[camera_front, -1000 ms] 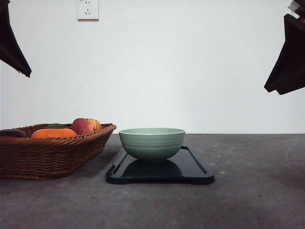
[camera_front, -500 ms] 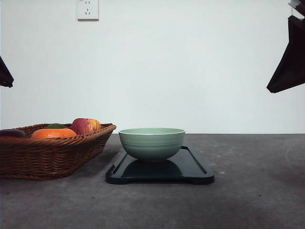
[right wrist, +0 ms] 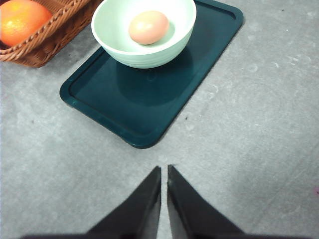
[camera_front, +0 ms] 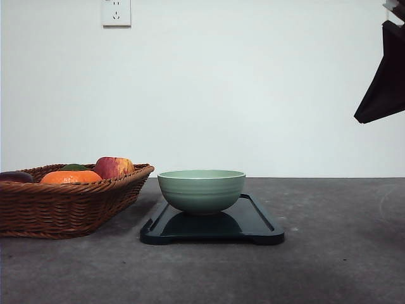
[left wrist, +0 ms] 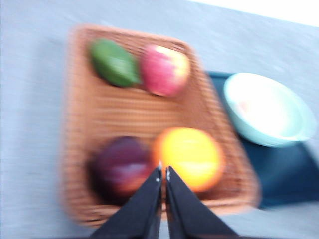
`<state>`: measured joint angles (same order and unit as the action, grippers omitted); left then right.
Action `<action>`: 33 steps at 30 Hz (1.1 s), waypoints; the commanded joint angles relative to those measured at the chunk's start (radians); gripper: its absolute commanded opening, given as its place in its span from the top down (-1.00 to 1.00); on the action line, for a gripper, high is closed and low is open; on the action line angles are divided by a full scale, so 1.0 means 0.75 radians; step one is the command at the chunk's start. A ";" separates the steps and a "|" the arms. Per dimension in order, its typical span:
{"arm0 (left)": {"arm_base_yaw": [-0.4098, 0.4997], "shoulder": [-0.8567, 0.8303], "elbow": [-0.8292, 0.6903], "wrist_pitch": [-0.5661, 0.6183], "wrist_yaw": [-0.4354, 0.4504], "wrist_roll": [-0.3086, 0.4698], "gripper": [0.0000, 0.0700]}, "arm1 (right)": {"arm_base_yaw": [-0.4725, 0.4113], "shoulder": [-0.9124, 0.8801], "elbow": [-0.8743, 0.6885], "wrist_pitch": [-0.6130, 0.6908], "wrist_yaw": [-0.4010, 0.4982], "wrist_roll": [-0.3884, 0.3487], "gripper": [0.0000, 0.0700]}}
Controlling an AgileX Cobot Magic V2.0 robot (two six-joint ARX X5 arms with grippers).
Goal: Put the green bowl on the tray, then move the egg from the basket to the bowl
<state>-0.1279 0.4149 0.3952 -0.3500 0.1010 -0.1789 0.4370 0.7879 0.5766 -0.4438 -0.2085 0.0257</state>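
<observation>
Egg (right wrist: 148,27): brownish-tan, lying inside the green bowl, near its middle.
Green bowl (camera_front: 201,190): upright on the tray, toward the tray's basket-side end.
Tray (camera_front: 253,221): dark, flat on the grey table (camera_front: 342,253), just beside the basket.
Basket (camera_front: 69,206): brown wicker, left of the tray; it holds an orange fruit (camera_front: 69,177), a red-yellow apple (camera_front: 114,167), a green fruit (left wrist: 114,62) and a dark purple fruit (left wrist: 122,167).
Left gripper (left wrist: 163,172): above the basket, fingertips pressed nearly together, nothing between them; its wrist view is blurred.
Right gripper (right wrist: 164,170): above bare table near the tray's free end, fingers closed to a thin slit, holding nothing.
Wall: white, with a socket (camera_front: 116,12) high up.
</observation>
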 commanded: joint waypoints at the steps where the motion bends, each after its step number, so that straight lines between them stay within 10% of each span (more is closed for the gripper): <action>1: 0.036 -0.077 -0.059 0.063 -0.006 0.086 1.00 | 0.008 0.008 0.004 0.014 -0.002 -0.001 0.96; 33: 0.226 -0.547 -0.509 0.229 -0.010 0.088 1.00 | 0.008 0.008 0.005 0.034 -0.002 -0.001 0.96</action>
<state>0.0414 0.0055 0.0326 -0.1757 0.0944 -0.1216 0.4370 0.7876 0.5766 -0.4288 -0.2085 0.0257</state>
